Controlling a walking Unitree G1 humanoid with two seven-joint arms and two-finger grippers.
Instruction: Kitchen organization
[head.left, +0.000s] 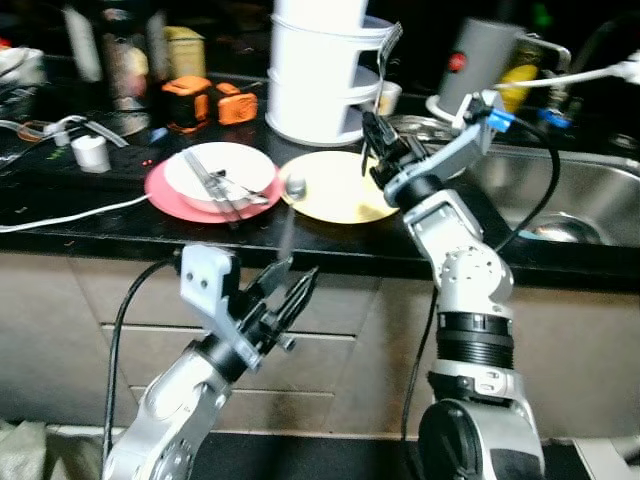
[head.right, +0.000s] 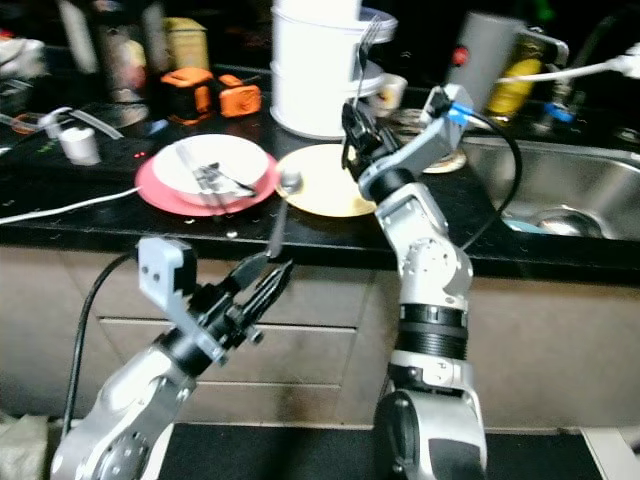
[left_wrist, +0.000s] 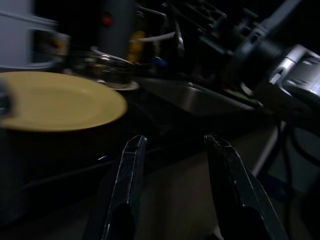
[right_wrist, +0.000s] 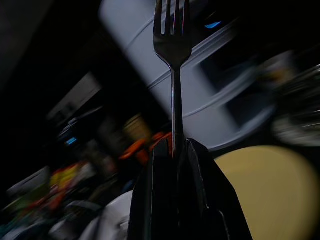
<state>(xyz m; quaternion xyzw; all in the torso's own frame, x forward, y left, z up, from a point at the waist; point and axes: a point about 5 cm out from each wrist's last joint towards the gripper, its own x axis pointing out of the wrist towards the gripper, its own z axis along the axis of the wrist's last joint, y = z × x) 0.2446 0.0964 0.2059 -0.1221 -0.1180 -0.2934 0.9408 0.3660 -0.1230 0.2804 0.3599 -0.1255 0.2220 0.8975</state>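
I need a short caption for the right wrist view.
Right claw shut on a silver metal fork, tines up, before the round yellow plate.

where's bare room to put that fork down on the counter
The yellow plate is mostly bare beyond the spoon at its edge. Dark counter left of the pink plate is crossed by a white cable. The back row is crowded.

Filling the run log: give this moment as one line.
right gripper: shut on fork, above yellow plate | left gripper: open, in front of counter edge | stage: fork lifted
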